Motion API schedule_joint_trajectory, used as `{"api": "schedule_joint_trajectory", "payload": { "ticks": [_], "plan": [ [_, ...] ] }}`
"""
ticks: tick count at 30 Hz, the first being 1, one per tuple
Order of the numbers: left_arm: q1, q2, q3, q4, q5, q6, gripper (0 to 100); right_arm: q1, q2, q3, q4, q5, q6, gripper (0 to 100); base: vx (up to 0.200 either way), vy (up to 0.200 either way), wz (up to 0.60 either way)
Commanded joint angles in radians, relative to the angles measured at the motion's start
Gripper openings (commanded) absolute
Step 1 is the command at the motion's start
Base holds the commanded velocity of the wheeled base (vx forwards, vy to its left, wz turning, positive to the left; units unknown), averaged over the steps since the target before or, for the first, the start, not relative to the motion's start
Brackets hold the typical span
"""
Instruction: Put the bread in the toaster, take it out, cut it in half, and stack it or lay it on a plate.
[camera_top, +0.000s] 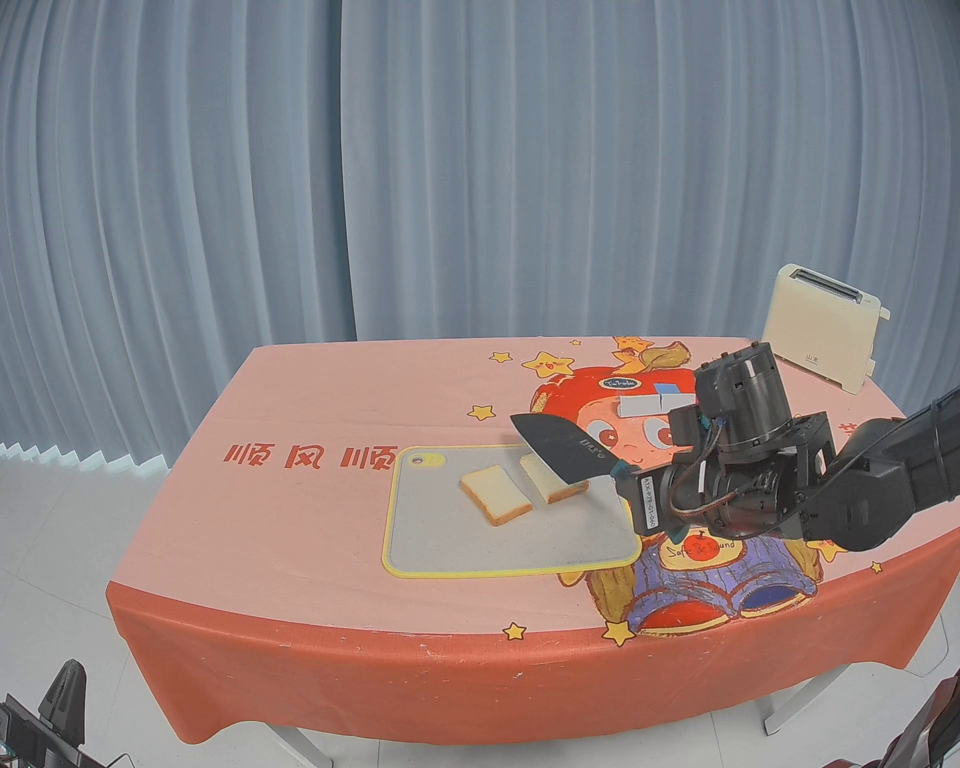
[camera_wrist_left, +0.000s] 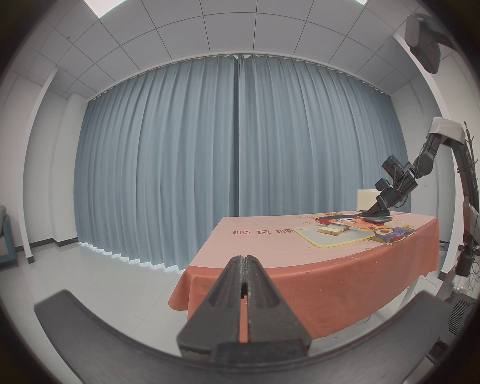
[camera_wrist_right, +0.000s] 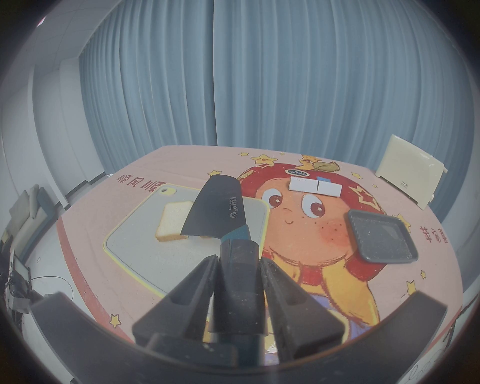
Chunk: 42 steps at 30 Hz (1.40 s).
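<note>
The right tool is closed tight on the handle of a black knife. The blade sticks out over the far right part of the cutting board, and it lies over one piece of bread. I cannot tell if the blade touches that piece. The other piece of bread lies flat just beside it, nearer the middle of the board. The two pieces are close together, with a small gap between them. The board rests on the pink tabletop. The toaster stands at the far right corner, well apart from the bread. A dark plate sits on the tabletop to the right of the board. Two small white blocks lie side by side behind the board. The left tool is closed with nothing in it, down low and away from the tabletop.
</note>
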Motion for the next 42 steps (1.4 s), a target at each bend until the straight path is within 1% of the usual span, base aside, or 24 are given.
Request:
{"api": "schedule_joint_trajectory", "payload": {
  "ticks": [1,7,11,15,16,20,23,28,30,34,38,40,41,42],
  "plan": [
    [0.000,-0.011,0.016,0.000,0.000,0.000,0,-0.019,-0.037,0.005,0.000,0.000,-0.007,0,0.000,0.000,0.00],
    [0.000,-0.011,0.016,0.000,0.000,0.000,0,-0.062,-0.056,-0.003,-0.001,0.000,-0.024,0,0.000,0.000,0.00],
    [0.001,-0.011,0.016,0.000,0.000,0.000,0,-0.070,-0.079,0.000,-0.001,0.000,-0.038,0,0.000,0.000,0.00],
    [0.000,-0.011,0.016,0.000,0.000,0.000,0,-0.073,-0.103,0.013,0.000,0.000,-0.040,0,0.000,0.000,0.00],
    [0.000,-0.011,0.016,0.000,0.000,0.000,0,-0.088,-0.111,0.026,0.000,0.000,-0.041,0,0.000,0.000,0.00],
    [0.000,-0.011,0.016,0.000,0.000,0.000,0,-0.113,-0.159,0.052,0.003,0.002,-0.052,0,0.000,0.000,0.00],
    [0.001,-0.011,0.016,0.000,0.000,0.000,0,-0.136,-0.195,0.063,0.002,0.008,-0.064,0,0.000,0.000,0.00],
    [0.001,-0.011,0.016,0.000,0.000,0.000,0,-0.182,-0.235,0.079,0.012,0.014,-0.066,0,0.000,0.000,0.00],
    [0.000,-0.011,0.016,0.000,0.000,0.000,0,-0.200,-0.238,0.086,0.005,0.014,-0.073,0,0.000,0.000,0.00],
    [0.001,-0.011,0.016,0.000,0.000,0.000,0,-0.205,-0.252,0.109,0.000,0.014,-0.086,0,0.000,0.000,0.00],
    [0.001,-0.011,0.016,0.000,0.000,0.000,0,-0.203,-0.281,0.108,0.002,0.015,-0.089,0,0.000,0.000,0.00],
    [0.001,-0.011,0.016,0.000,0.000,0.000,0,-0.200,-0.295,0.106,0.002,0.014,-0.102,0,0.000,0.000,0.00],
    [0.001,-0.011,0.016,0.000,0.000,0.000,0,-0.203,-0.295,0.109,0.000,0.015,-0.125,0,0.000,0.000,0.00],
    [0.001,-0.011,0.016,0.000,0.000,0.000,0,-0.205,-0.294,0.111,0.000,0.015,-0.127,0,0.000,0.000,0.00]
  ]
}}
